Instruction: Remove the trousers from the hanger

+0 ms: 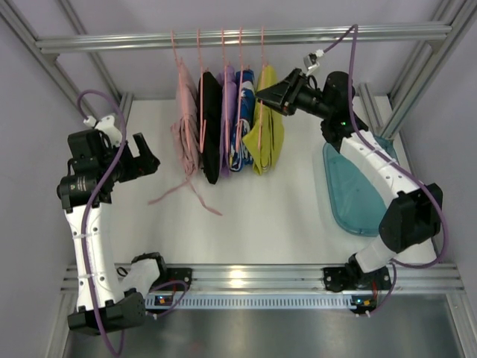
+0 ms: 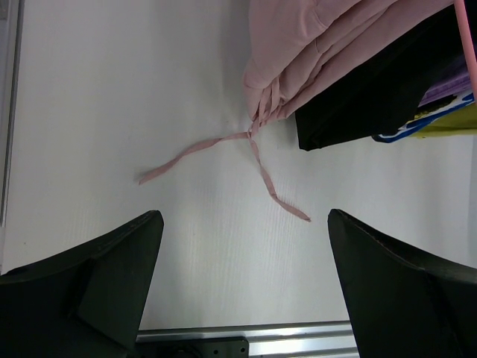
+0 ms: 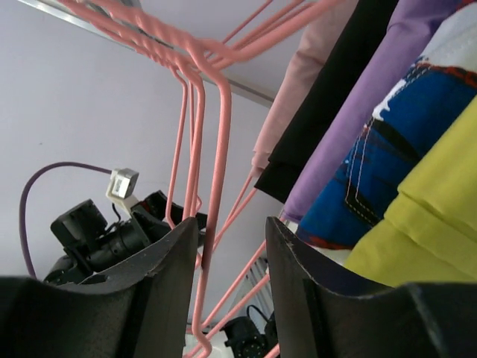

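Note:
Several folded garments hang from thin pink wire hangers on the rail (image 1: 238, 37). The yellow trousers (image 1: 267, 134) hang at the right end on the rightmost hanger (image 1: 262, 52). My right gripper (image 1: 262, 93) is up at that hanger. In the right wrist view the pink hanger wire (image 3: 221, 149) runs down between the fingers of the right gripper (image 3: 231, 224). It lies against one finger, with a gap to the other, and the yellow trousers (image 3: 425, 224) are beside them. My left gripper (image 1: 149, 160) is wide open and holds nothing, to the left of the pink garment (image 2: 313, 45).
Black, purple and blue garments (image 1: 223, 127) hang between the pink and the yellow ones. The pink drawstrings (image 2: 223, 145) trail over the white table. A teal tray (image 1: 354, 186) lies at the right under the right arm. Aluminium frame posts stand at the sides.

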{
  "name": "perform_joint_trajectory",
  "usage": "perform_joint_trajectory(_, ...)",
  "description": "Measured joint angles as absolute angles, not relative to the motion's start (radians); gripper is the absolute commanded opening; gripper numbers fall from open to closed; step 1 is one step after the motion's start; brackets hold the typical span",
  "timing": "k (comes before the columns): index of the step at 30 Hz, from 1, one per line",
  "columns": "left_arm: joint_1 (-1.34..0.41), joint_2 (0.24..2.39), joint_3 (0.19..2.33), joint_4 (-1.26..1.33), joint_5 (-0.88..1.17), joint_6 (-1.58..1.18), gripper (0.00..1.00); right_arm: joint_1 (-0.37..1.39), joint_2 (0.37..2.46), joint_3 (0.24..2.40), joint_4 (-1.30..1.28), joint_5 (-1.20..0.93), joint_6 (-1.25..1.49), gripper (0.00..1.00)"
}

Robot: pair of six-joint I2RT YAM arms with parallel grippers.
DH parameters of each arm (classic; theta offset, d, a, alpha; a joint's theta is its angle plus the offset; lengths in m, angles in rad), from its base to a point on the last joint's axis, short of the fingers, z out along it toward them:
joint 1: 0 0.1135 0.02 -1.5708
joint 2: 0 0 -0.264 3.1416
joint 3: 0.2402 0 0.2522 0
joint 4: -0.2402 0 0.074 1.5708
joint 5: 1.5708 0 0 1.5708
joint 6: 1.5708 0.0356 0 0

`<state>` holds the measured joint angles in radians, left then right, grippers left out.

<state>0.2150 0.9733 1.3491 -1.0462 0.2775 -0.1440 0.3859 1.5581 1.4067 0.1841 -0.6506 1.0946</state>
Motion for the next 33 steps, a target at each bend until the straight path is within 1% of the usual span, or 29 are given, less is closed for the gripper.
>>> perform_joint_trajectory(2,0.215,0.973,1.349,-1.046,0.281,-0.139,0.99,0.386,1.578,1.430,0.204,-0.647,1.110,0.41)
perform_joint_trajectory(3,0.215,0.973,1.349,-1.046,0.281,-0.135,0.98,0.386,1.586,1.442,0.213,-0.646,1.116,0.37)
perform_joint_trajectory(5,0.215,0.973,1.349,-1.046,0.281,-0.129,0.99,0.386,1.595,1.459,0.241,-0.643,1.127,0.34)
perform_joint_trajectory(8,0.215,0.973,1.349,-1.046,0.280,-0.126,0.99,0.386,1.597,1.465,0.261,-0.641,1.142,0.22)
perform_joint_trajectory(11,0.215,0.973,1.349,-1.046,0.280,-0.123,0.99,0.387,1.604,1.465,0.261,-0.645,1.154,0.02)
perform_joint_trajectory(12,0.215,0.974,1.349,-1.046,0.280,-0.123,0.98,0.387,1.605,1.464,0.261,-0.645,1.162,0.00)
perform_joint_trajectory(17,0.215,0.974,1.354,-1.043,0.280,-0.124,0.98,0.390,1.605,1.451,0.276,-0.641,1.198,0.00)
perform_joint_trajectory(26,0.215,0.981,1.365,-1.020,0.302,-0.134,0.99,0.390,1.591,1.449,0.305,-0.665,1.179,0.00)
perform_joint_trajectory(33,0.215,0.991,1.377,-0.987,0.331,-0.151,0.99,0.389,1.566,1.501,0.281,-0.683,1.144,0.00)
